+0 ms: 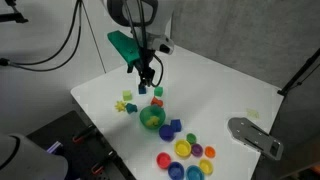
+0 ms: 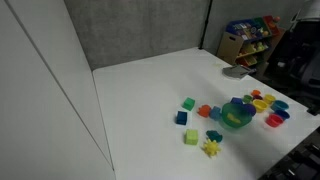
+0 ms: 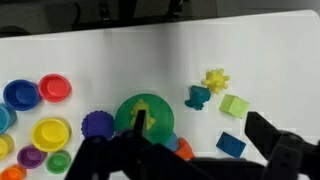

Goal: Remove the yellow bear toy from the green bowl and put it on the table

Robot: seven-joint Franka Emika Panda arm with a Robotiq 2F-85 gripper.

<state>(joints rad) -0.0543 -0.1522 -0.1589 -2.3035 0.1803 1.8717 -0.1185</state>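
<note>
**White tabletop, gripper above the bowl, bear not yet lifted**

White and plain, the table (image 1: 225,90) carries a loose scatter of toys in front of a grey wall; in an exterior view a shelf of coloured toys (image 2: 250,40) stands at the upper right. The green bowl (image 3: 165,112) sits low in the middle of the wrist view. A pale yellow lump in its hollow reads as the yellow bear toy (image 3: 146,103), too small for any detail; it lies inside the bowl, not on the table.

Round cups (image 3: 50,132) cluster at the left of the wrist view, well apart from the blocks at the right. There a yellow spiky toy (image 3: 215,80), a blue figure (image 3: 197,97) and a yellowish-green block (image 3: 235,105) lie near one another, none of them the target. Bare table in the upper part of the wrist view looks like room to set the bear down.

The arm comes down from the top of an exterior view, wrist pointing roughly straight at the table; the gripper (image 1: 149,84) hangs over the bowl, apart from it. One dark finger (image 3: 140,125) crosses the bowl's middle in the wrist view and another shows at the lower right, so the jaws look spread, with nothing held. That placement suits a descent from above onto the bear; the bowl's wall leaves little space for the fingers, so centring probably matters.
</note>
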